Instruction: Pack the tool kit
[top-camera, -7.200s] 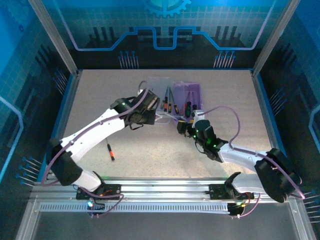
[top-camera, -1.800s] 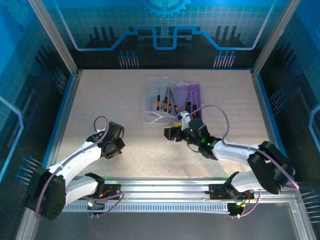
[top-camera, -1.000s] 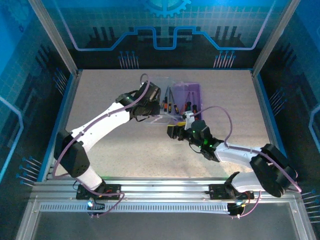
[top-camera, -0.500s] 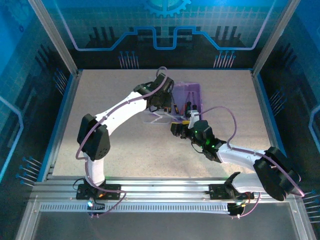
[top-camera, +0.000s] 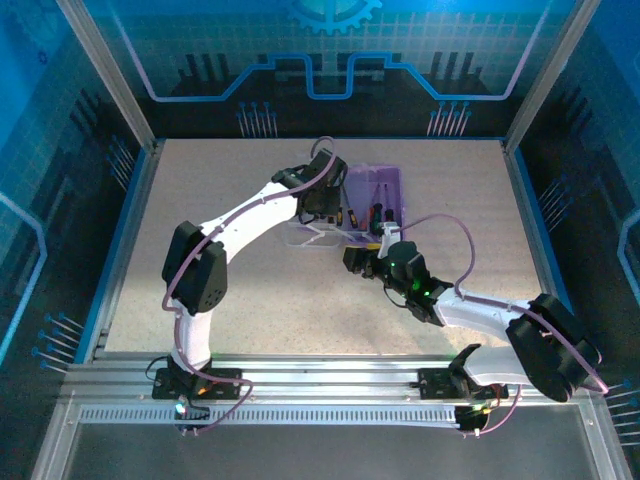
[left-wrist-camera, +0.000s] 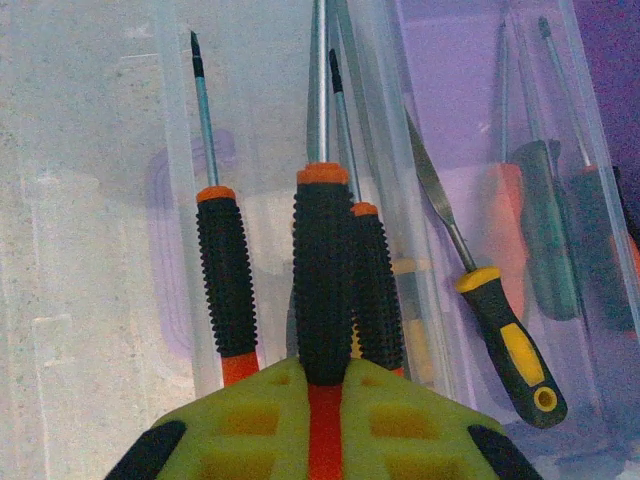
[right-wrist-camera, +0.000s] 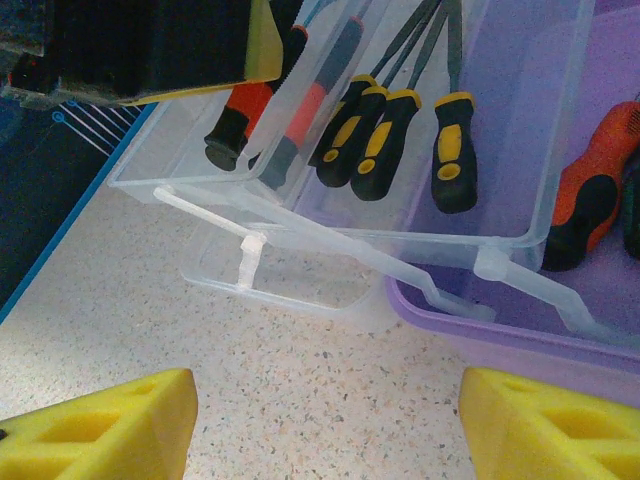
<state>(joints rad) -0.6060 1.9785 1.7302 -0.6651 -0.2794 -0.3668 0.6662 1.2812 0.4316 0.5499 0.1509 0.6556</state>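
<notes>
I've got the left gripper (left-wrist-camera: 322, 388) clamped on a black-and-orange screwdriver (left-wrist-camera: 322, 275) to lay it in the case (top-camera: 388, 178), right gripper (right-wrist-camera: 325, 430) wide open nearby.

A flat beige speckled tabletop (top-camera: 210, 200) is seen from above. It is bordered on its left side by a thin blue edging strip (top-camera: 127, 232). A slanted aluminium post (top-camera: 105, 70) is set at the back left corner and a second aluminium post (top-camera: 555, 70) at the back right. Behind the table, a translucent blue back panel (top-camera: 320, 55) is marked with a lighter outline and a gear emblem (top-camera: 335, 10). Along the near edge a silver aluminium rail (top-camera: 330, 385) is laid, with a slotted metal strip (top-camera: 300, 412) just below it.
</notes>
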